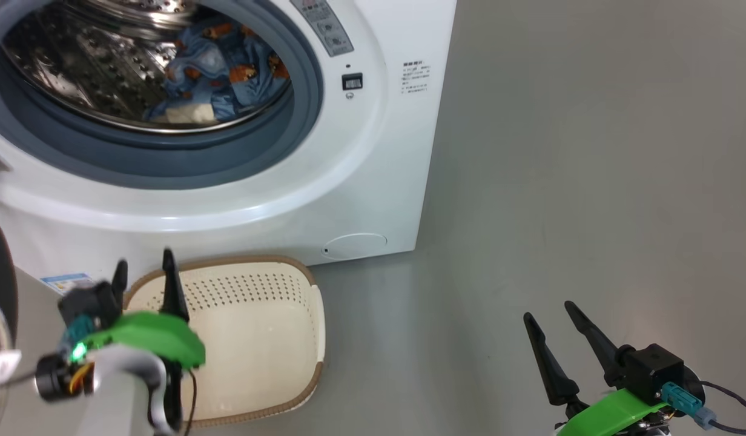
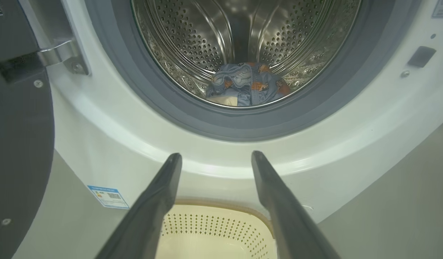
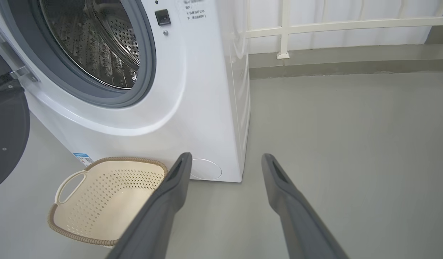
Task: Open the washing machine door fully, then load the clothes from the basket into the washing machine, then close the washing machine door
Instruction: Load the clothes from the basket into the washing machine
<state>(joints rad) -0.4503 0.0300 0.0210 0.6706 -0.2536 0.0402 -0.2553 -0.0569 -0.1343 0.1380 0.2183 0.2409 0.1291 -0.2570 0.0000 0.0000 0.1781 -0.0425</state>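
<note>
"Looking into the drum, you find the clothes heaped at its bottom, close behind the front lip. Light blue cloth with orange prints lies on top, and a cream patch shows at the near edge."

"And the machine around them?"

"The washing machine stands on the grey floor, with its grey seal ringing the mouth. The washing machine door is swung open on your left, hanging from its metal hinge."

"Where is the basket?"

"The basket sits on the floor just in front of the machine, below the mouth and near the blue label. You can see its cream bottom, its perforated wall and the brown rim all round."

"What about the pincers?"

"Your left pincer hovers above the basket's left end. Its fingers are spread wide and point at the machine's front, and it grips nothing. Your right pincer hangs over the floor well to the right of the basket, clear of the machine's corner. It is just as wide, with nothing between its fingers. Past the machine's right side, a pale railing runs along the wall."
</note>
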